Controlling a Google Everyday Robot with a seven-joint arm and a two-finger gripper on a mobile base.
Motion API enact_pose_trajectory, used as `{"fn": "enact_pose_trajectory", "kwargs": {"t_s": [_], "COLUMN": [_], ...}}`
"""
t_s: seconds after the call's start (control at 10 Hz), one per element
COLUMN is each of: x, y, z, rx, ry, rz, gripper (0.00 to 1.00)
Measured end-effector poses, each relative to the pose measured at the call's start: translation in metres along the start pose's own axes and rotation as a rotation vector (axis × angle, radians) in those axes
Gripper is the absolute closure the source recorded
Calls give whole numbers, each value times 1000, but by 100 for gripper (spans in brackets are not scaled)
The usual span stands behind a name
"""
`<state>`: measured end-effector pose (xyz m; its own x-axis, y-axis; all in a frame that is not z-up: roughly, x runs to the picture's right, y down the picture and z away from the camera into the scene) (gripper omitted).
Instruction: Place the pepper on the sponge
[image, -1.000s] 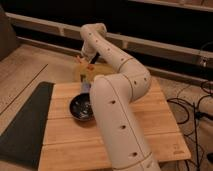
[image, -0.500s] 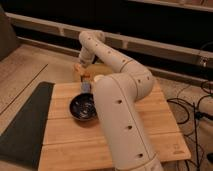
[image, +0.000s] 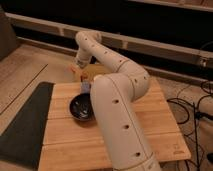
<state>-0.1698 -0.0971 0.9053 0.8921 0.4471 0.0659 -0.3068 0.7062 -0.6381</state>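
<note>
The pepper I cannot find with certainty. One of the warm-coloured spots near the work is a small yellow-orange patch just under the gripper, at the far edge of the table. It may be the pepper, held or lying there, but its shape and its long axis are not readable.

The sponge is easier to see: a small blue-grey block on the table, just beyond the far rim of the dark bowl and close against the thick white arm link, which hides its right side. On the part of it that shows, nothing red-orange lies.

The gripper hangs at the end of the bent arm, pointing downward, over the far left part of the table. The jaws are shut; whether they are clenched on something, I cannot tell.

The relation that matters is this one: from the gripper, the sponge lies toward the camera and a little to the right, near but not below it. In my judgement, if the pepper is at the jaws, the way to the sponge is short, and the bowl standing just beside the sponge is what may catch a pepper that rolls off. A dark mat lies at the left of the table.
</note>
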Motion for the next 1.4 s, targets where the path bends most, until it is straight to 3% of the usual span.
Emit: {"fn": "enact_pose_trajectory", "kwargs": {"t_s": [0.4, 0.9, 1.2, 1.4], "x": [-2, 11, 31, 48], "y": [16, 11, 15, 12], "z": [32, 71, 91, 98], "rx": [-70, -108, -133, -126], "ry": [49, 163, 249, 293], "rz": [-24, 32, 92, 151], "gripper": [100, 100, 100, 100]}}
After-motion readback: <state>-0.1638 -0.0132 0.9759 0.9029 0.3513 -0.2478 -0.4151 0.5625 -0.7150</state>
